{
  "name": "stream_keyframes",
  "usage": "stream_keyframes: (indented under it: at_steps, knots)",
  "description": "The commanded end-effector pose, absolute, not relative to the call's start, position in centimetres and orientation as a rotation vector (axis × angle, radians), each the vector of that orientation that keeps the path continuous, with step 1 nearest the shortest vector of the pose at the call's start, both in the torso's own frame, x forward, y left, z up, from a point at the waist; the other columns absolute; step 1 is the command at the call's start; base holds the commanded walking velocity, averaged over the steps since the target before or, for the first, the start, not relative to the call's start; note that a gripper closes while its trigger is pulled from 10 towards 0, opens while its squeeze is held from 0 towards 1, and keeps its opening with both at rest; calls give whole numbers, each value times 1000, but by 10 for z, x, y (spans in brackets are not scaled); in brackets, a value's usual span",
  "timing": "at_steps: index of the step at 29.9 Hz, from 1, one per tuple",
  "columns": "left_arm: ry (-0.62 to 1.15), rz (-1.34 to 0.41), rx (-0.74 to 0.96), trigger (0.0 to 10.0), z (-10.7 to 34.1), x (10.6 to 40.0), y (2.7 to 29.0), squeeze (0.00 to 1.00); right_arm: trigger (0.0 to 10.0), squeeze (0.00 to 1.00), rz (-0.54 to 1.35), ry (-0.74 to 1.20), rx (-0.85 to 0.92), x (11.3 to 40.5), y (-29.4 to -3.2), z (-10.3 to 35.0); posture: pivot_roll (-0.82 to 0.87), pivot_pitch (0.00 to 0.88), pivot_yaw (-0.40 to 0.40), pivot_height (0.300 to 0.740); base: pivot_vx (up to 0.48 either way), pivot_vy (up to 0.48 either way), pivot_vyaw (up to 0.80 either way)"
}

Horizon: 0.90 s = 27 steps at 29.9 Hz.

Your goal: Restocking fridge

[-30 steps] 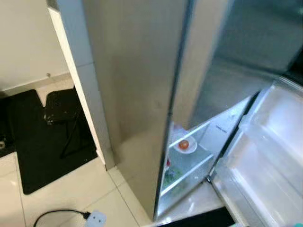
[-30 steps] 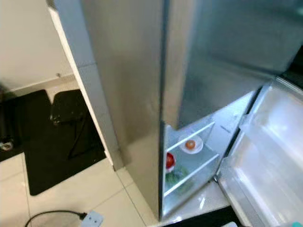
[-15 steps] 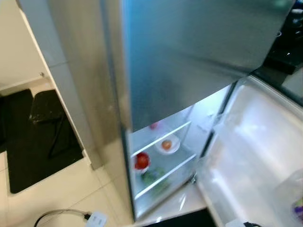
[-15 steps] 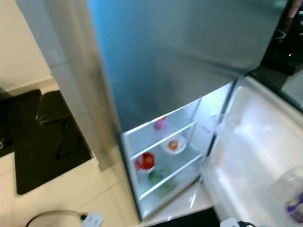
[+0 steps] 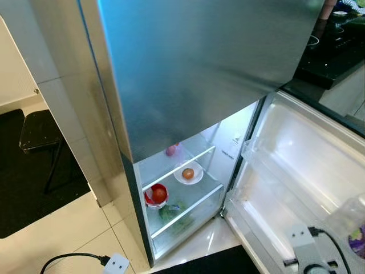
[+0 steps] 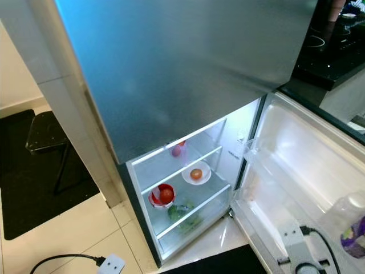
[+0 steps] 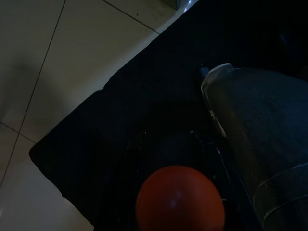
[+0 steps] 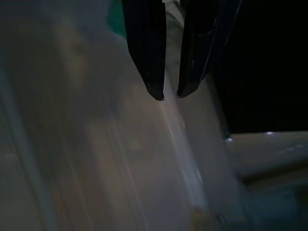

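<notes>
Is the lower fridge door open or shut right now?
Open. The lower door is swung wide to the right, showing lit shelves holding a white plate and a red bowl.

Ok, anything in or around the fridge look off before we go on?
Nothing spilled or damaged. The fridge lower door stands wide open; a tomato in a red bowl, a plate and greens sit tidily on shelves. The left tool's own cord shows above the floor tiles.

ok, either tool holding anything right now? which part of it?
The left tool holds an orange-red ball-like item between its fingers, gripped at the sides. The right tool is nearly closed on nothing, beside a blurred pale surface.
</notes>
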<state>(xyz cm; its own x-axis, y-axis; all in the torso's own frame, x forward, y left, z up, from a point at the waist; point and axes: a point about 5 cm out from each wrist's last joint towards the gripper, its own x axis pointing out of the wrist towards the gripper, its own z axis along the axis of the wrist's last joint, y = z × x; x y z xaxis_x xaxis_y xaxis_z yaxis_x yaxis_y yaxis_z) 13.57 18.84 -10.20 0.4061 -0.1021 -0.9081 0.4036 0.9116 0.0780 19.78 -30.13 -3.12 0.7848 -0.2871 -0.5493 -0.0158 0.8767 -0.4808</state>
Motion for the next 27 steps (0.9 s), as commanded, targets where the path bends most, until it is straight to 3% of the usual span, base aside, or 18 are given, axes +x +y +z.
stream_keyframes:
  at_steps: [1,8,19,27]
  knots:
    - [1151,-410,241,10000,-109,120,162,0,10000,0,-99,670,-477,197,-295,-35,7,45,-47,740,0,0,0]
    - [1152,-408,241,10000,-110,119,162,0,10000,0,31,724,-472,188,-277,-48,8,45,-47,740,0,0,0]
    - [1141,-393,243,10000,-109,121,163,0,10000,0,7,975,-410,136,-272,-79,11,39,-48,740,0,0,0]
    - [1137,-394,237,10000,-109,121,161,0,10000,0,14,1075,-373,106,-267,-91,9,39,-44,740,0,0,-788]
